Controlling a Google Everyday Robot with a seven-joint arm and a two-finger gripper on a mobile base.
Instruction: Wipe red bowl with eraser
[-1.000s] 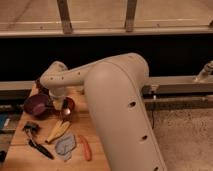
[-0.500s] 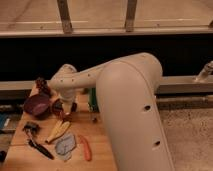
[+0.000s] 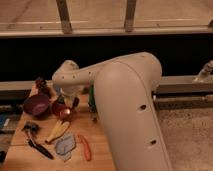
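The red bowl (image 3: 64,111) sits on the wooden table (image 3: 100,150), just right of the dark purple bowl (image 3: 36,105). My gripper (image 3: 63,101) hangs from the big white arm (image 3: 125,100) and reaches down into or right above the red bowl, covering its far part. A small dark piece shows at the gripper's tip over the bowl. I cannot tell whether it is the eraser. No eraser shows elsewhere on the table.
A banana (image 3: 57,131), a grey-blue cloth (image 3: 65,146), an orange stick-like object (image 3: 85,147) and a black tool (image 3: 36,142) lie in front of the bowls. A dark red object (image 3: 41,86) is behind the purple bowl and a green object (image 3: 91,101) is beside the arm.
The arm has swung a little to the right. The gripper now sits at about the same height over the red bowl, and more of the bowl's rim shows.
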